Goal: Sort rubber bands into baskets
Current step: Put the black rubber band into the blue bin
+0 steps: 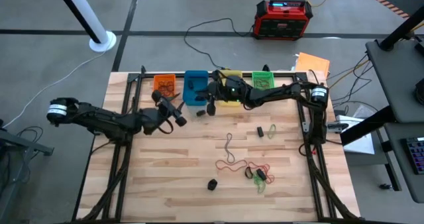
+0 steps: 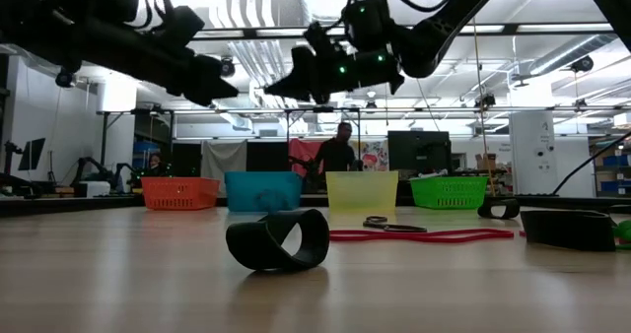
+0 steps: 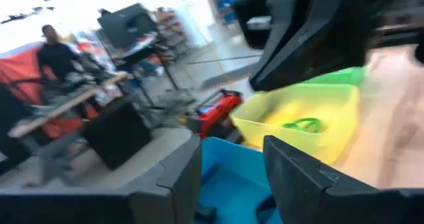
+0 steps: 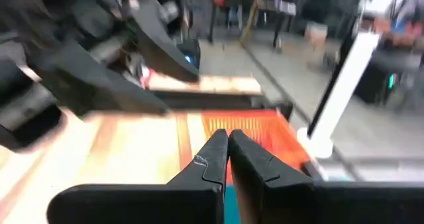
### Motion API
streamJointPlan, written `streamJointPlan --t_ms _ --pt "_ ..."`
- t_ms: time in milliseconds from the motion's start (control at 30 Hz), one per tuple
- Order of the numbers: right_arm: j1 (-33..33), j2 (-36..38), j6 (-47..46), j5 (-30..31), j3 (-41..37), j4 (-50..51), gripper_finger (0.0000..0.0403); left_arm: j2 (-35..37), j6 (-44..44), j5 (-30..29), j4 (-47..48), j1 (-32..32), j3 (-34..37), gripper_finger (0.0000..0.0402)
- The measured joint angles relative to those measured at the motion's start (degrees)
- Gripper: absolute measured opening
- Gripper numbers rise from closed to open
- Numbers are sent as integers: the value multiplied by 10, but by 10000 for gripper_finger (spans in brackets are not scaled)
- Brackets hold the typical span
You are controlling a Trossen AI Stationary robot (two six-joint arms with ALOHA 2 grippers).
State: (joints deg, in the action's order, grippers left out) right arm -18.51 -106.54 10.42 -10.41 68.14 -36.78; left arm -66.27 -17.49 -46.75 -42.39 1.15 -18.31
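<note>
The left gripper [image 1: 177, 112] hangs above the wooden table [image 1: 165, 171] just in front of the orange and blue baskets, its two dark fingers [image 3: 179, 177] parted with a clear gap and nothing between them. Its wrist view looks into the small blue plastic basket [image 3: 228, 177] right below the fingers and into the small yellow plastic basket [image 3: 305, 111] beyond, where a green rubber band [image 3: 301, 125] lies.

The right gripper [image 1: 211, 98] reaches across from the far right, over the blue basket's near edge; its fingers [image 4: 218, 159] are pressed together, holding nothing, and its wrist view faces the small orange plastic basket [image 4: 248, 131].

The high view shows the row whole: orange [image 1: 165, 84], blue [image 1: 195, 86], yellow [image 1: 230, 95], and the small green plastic basket [image 1: 263, 79]. It also shows thin red, brown and green rubber bands [image 1: 248, 169] tangled on the near table.

The low view puts a wide black band [image 2: 278, 239] standing on edge nearest, and a person [image 2: 338, 151] behind the baskets.
</note>
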Motion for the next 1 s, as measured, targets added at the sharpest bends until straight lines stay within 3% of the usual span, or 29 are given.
streamJointPlan --t_ms 200,333,567,800,1000 --pt "-15 2 -7 1 0 131 9 -4 77 111 78 4 0 117" --pt "-16 24 -6 1 0 192 9 -39 115 167 79 -3 -1 118" --pt "-5 33 -44 -1 -2 270 9 -77 136 169 79 -18 -24 123" --pt "21 33 -80 40 -16 296 9 -40 133 165 173 -65 -48 123" --pt "62 33 -152 72 -14 310 9 2 106 162 169 -122 -27 123"
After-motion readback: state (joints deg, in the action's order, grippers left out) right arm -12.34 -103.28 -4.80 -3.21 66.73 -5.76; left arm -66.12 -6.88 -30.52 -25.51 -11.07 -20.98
